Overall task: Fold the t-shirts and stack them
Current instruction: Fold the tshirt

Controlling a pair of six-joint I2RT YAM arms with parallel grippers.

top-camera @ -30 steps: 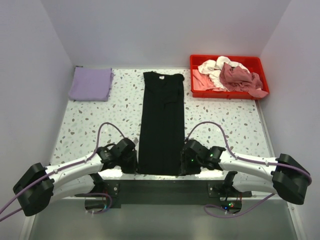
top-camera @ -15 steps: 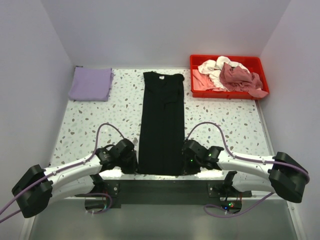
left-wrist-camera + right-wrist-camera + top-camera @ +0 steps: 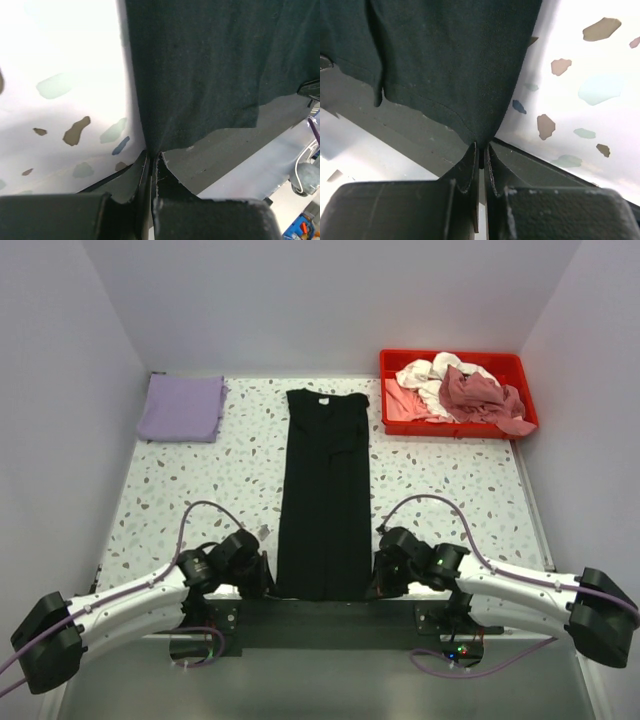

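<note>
The large black cotton t-shirt (image 3: 322, 495), folded into a narrow strip, lies down the middle of the speckled white table (image 3: 190, 490). Its long axis runs near to far, collar at the far end and hem at the near edge. A pale neck tag (image 3: 322, 396) is too small to read. The left gripper (image 3: 151, 165) is pressed together on the hem's left corner, and the right gripper (image 3: 481, 155) pinches the right corner. A folded lavender t-shirt (image 3: 182, 407) sits far left. Crumpled pink, white and dusty-rose t-shirts (image 3: 455, 390) fill the red plastic tray (image 3: 520, 368).
</note>
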